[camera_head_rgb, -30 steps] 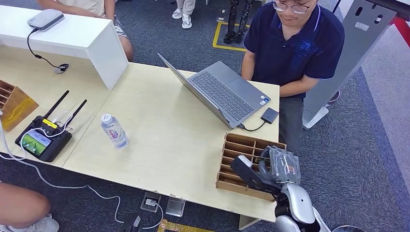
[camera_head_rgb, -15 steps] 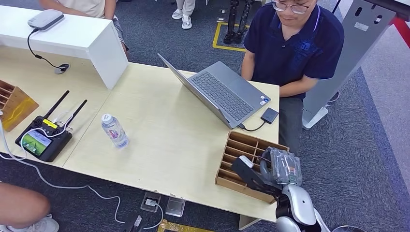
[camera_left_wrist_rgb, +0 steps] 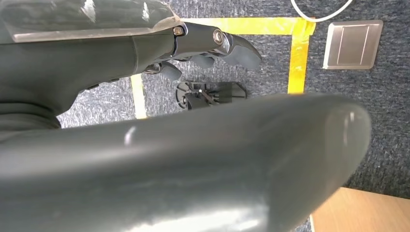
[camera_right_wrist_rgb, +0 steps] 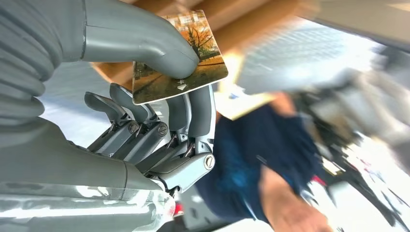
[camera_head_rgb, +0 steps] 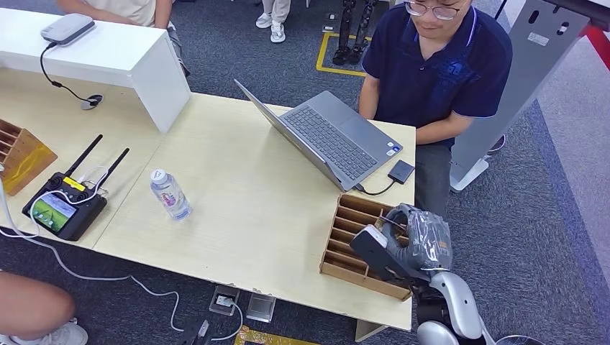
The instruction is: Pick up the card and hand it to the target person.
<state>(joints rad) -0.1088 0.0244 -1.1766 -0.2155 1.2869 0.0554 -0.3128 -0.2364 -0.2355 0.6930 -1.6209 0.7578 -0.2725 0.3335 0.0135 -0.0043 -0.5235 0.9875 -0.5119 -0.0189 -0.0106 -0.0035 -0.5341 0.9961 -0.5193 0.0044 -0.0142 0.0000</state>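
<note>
One card sits pinched between thumb and fingers of the right hand, above the wooden rack. Keep that pinch firm, swing toward the person at twelve o'clock. Left hand hangs empty, fingers loosely curled.

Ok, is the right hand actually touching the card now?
Touching. In the right wrist view the right hand pinches the card: the thumb presses its printed face and the fingers back it from behind.
</note>
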